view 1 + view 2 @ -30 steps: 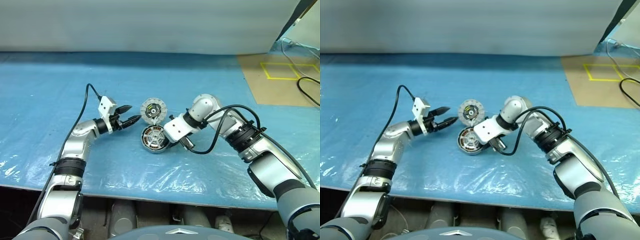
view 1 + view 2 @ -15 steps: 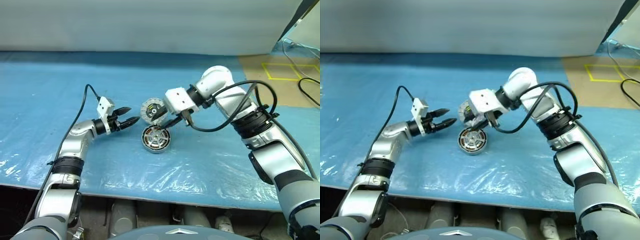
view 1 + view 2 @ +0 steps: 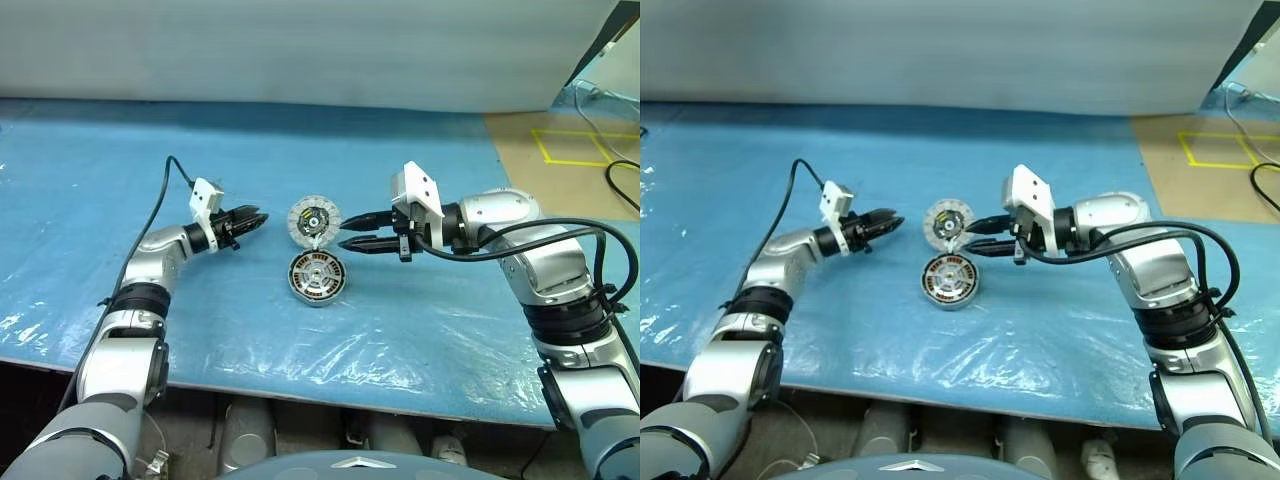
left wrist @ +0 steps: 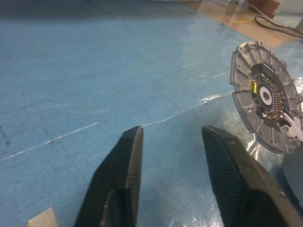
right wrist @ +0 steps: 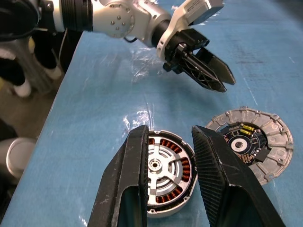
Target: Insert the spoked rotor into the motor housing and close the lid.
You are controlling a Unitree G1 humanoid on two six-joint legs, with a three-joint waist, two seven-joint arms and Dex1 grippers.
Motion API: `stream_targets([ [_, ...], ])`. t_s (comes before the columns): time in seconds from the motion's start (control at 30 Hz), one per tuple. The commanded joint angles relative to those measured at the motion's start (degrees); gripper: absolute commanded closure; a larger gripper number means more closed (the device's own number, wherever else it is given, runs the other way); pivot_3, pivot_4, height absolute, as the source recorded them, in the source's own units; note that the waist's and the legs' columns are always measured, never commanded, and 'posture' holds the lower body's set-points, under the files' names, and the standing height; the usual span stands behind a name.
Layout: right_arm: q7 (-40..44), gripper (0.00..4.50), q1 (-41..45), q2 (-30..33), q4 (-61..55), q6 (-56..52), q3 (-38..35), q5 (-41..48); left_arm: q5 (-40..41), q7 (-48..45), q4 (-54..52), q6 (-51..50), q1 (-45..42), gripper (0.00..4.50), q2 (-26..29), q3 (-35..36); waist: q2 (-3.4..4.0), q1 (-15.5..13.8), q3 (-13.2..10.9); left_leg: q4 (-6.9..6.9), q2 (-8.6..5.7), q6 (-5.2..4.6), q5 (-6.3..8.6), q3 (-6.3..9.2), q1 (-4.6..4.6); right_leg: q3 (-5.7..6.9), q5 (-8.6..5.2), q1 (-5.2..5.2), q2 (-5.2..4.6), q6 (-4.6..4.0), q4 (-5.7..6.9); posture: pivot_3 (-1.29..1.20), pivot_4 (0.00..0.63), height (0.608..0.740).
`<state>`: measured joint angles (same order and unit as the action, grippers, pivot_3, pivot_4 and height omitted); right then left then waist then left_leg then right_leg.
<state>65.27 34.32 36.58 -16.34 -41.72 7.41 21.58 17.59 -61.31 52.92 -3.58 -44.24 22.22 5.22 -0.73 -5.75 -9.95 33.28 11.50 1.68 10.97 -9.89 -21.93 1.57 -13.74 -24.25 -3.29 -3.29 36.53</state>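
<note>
Blue plastic-covered table: both arms reach in over it from either side, with the work between them.

Right gripper: hovers just right of the parts and points across at them. Its fingers stand apart with nothing between them.

Left gripper: off to the left, apart from the parts. Its fingers show a narrow gap and are likewise empty.

Motor housing: sits flat on the sheet. It has copper-brown windings in a ring, a silver spoked centre and a dark outer band. You cannot tell from here whether that band is the spoked rotor already seated.

Lid: stands propped up just beyond the housing, close to its far edge, toothed pale rim and dark circuit centre tilted towards you.

Judgement: the lid step is still to come. Your next move calls for pinching the lid by its thin rim with the left gripper. Then centre it over the housing before letting go; which face goes down needs checking.
</note>
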Motion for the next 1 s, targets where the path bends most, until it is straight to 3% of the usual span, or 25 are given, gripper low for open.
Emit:
stream_targets([
  [0.03, -5.77, 2.99, -1.84, -0.81, -4.59, -3.97, -4.38, 3.12, 0.12, -1.27, 5.92, 1.22, -4.92, 3.75, -1.16, 1.63, 0.0, -0.14, 0.0, 0.0, -0.02, 0.01, 0.0, 0.02, 0.01, -0.01, 0.0, 0.01, -0.01, 0.0, -0.01, 0.0, 0.15, 0.74],
  [0.1, -8.19, 2.99, -3.32, -0.79, -6.09, -5.35, -5.55, 3.9, -0.47, -0.33, 10.42, 1.52, -7.98, 4.48, -1.97, 2.21, 0.0, -0.17, 0.0, 0.0, -0.09, 0.02, -0.01, 0.06, 0.03, -0.07, 0.02, 0.03, -0.02, 0.05, -0.03, 0.0, 0.15, 0.74],
  [0.3, -12.21, 2.99, -7.36, 0.98, -10.22, -8.77, -7.73, 6.14, -1.62, 0.36, 18.41, 0.1, -14.35, 4.48, -4.74, 3.48, -0.01, -0.12, -0.01, -0.08, -0.37, 0.05, -0.01, 0.3, 0.03, -0.08, 0.15, 0.06, -0.02, 0.27, -0.17, 0.0, 0.15, 0.74],
  [0.67, -15.8, 2.99, -12.49, 6.74, -17.51, -14.82, -12.06, 12.14, -2.7, 2.51, 22.99, -4.7, -19.39, 4.48, -7.78, 6.86, -0.01, -0.18, -0.01, -0.29, -0.61, 0.05, -0.02, 0.71, -0.04, 0.03, 0.37, 0.45, -0.1, 0.63, -0.9, 0.0, 0.15, 0.74],
  [1.0, -19.14, 2.99, -14.46, 8.57, -19.34, -16.12, -13.26, 14.88, -9.17, -9.5, 21.7, -1.77, -20.47, 4.48, -10.39, 1.7, -0.02, -0.35, -0.02, -0.47, -0.55, 0.03, -0.02, 0.8, 0.41, 0.09, 0.36, 1.0, -0.2, 0.63, -1.13, 0.0, 0.15, 0.74],
])
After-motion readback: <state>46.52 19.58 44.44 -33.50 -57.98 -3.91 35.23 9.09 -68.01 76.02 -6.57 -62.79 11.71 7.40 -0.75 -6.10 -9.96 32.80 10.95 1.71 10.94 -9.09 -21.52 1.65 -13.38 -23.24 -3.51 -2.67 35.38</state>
